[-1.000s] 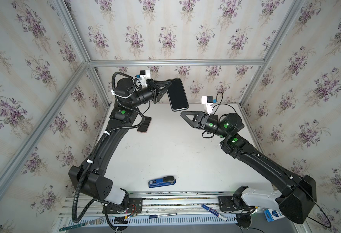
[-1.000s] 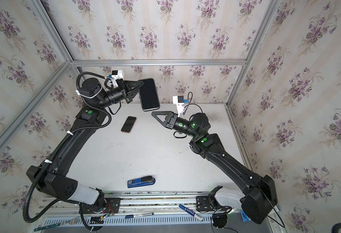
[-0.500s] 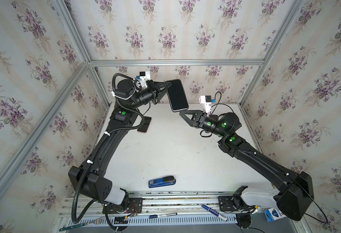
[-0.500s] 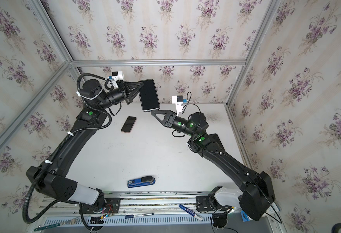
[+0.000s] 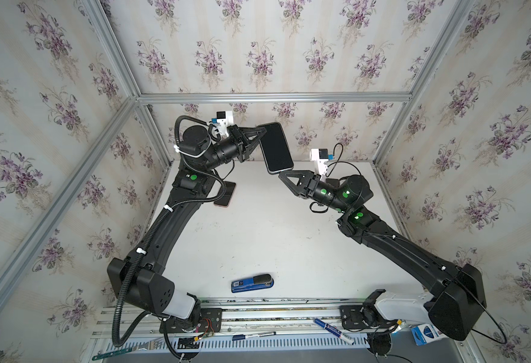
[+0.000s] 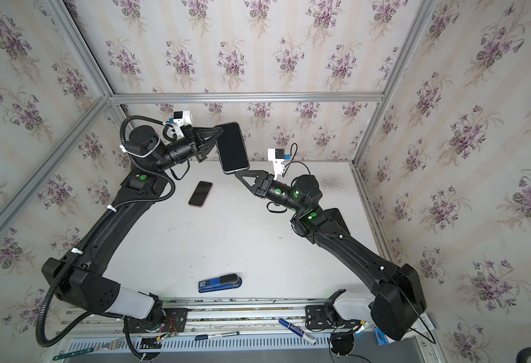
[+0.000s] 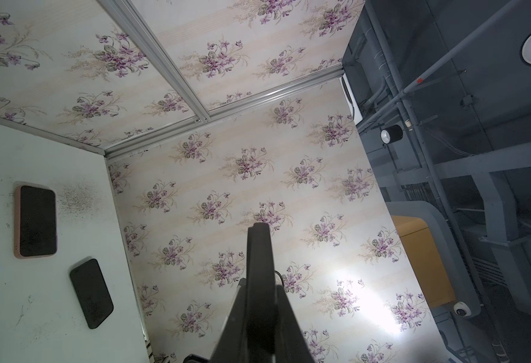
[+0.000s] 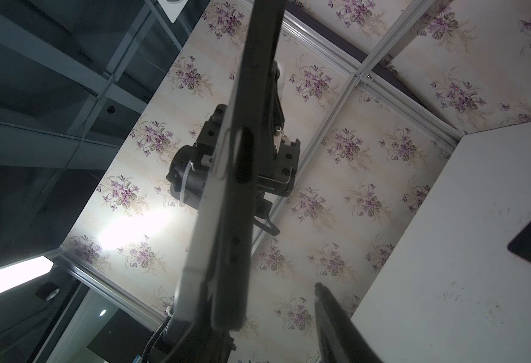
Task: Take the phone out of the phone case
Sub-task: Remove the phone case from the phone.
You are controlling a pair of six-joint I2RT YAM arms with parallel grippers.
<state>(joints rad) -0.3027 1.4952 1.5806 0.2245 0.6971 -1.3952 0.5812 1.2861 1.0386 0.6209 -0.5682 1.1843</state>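
can't tell if phone (image 5: pixel 276 147) has a case on | black, dark screen, midair | left gripper (image 5: pixel 258 135) pinches its edge | right gripper (image 5: pixel 284 176) spread at its end

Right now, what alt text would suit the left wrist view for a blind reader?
A dark phone, seen edge-on, is clamped between the left arm's fingers against floral wallpaper. Off to the side, a pink-cased phone and a black phone lie flat on the white table.
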